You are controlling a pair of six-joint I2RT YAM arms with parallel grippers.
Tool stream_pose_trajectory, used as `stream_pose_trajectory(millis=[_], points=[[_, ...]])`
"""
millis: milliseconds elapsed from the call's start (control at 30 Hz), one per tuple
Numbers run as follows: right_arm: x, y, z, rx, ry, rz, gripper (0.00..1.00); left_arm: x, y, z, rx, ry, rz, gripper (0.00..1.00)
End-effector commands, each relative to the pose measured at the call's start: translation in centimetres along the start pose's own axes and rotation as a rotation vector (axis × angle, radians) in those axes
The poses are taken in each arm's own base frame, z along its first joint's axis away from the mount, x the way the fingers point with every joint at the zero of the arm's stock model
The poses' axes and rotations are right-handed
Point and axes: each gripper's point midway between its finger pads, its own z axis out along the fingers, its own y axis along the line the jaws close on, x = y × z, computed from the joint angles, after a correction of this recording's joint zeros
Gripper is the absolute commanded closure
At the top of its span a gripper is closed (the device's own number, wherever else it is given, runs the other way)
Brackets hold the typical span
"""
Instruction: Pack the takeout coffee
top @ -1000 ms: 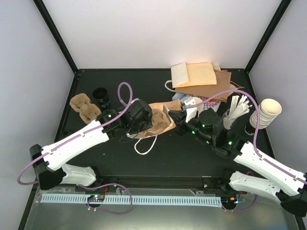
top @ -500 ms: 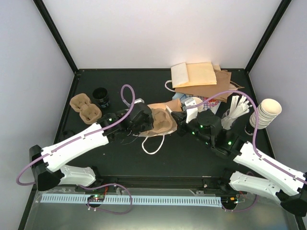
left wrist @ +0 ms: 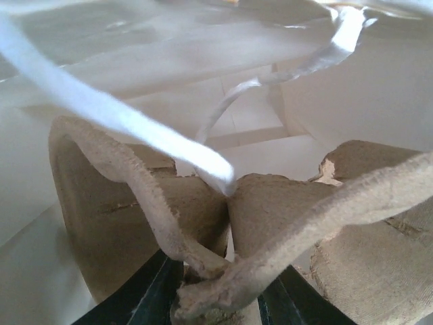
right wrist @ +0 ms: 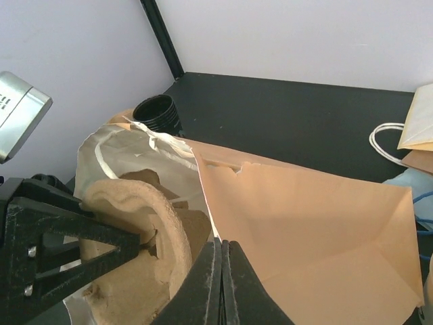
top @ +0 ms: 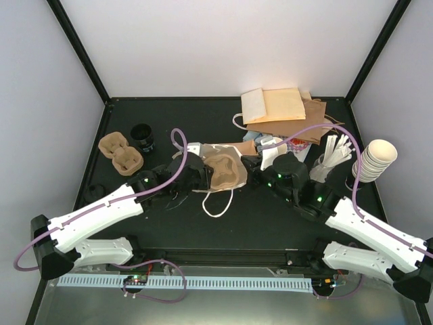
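Evidently, right gripper (right wrist: 220, 265) pinches paper bag (right wrist: 304, 223) rim open so left gripper (left wrist: 220, 294), clamped on pulp cup tray (left wrist: 277, 210), can insert it.

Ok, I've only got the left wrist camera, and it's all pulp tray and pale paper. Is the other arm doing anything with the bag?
Observer: Yes. In the right wrist view the right gripper is shut on the rim of the brown paper bag, holding its mouth open.
Operator: How does the bag sit on the table?
Observer: Upright near the middle, mouth facing up, with the pulp tray held by the left gripper partly inside.
Operator: Any more trays out there?
Observer: A spare tray lies at the far left, beside a black round item.
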Motion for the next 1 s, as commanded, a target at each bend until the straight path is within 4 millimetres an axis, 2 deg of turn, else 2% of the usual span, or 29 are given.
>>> stream_pose_trajectory(millis=[0,133,200,367,533,700,967], points=[[-0.5,0.2,-0.5,-0.002,-0.006,0.028,0.99,-1.0,-0.8,-0.6,0.04,-0.053,0.106,0.69],[-0.5,0.2,-0.9,-0.008,-0.009,0.038,0.99,-0.9,0.4,0.0,-0.023,-0.066,0.09,0.66],[-0.4,0.3,-1.0,-0.023,-0.01,0.043,0.99,-1.0,0.4,0.2,-0.028,-0.063,0.058,0.65],[0.7,0.6,-1.1,-0.054,0.017,0.039,0.99,-0.7,-2.0,1.1,0.066,-0.027,0.027,0.65],[1.6,0.4,-1.5,-0.061,0.031,0.052,0.99,-0.3,-3.8,2.4,0.085,0.039,0.047,0.65],[1.9,1.3,-1.6,-0.115,0.041,0.062,0.99,0.0,-3.2,3.6,-0.043,0.129,0.047,0.65],[1.7,1.6,-1.4,-0.135,0.023,0.14,0.99,-0.1,-3.3,4.9,-0.056,0.152,0.066,0.65]])
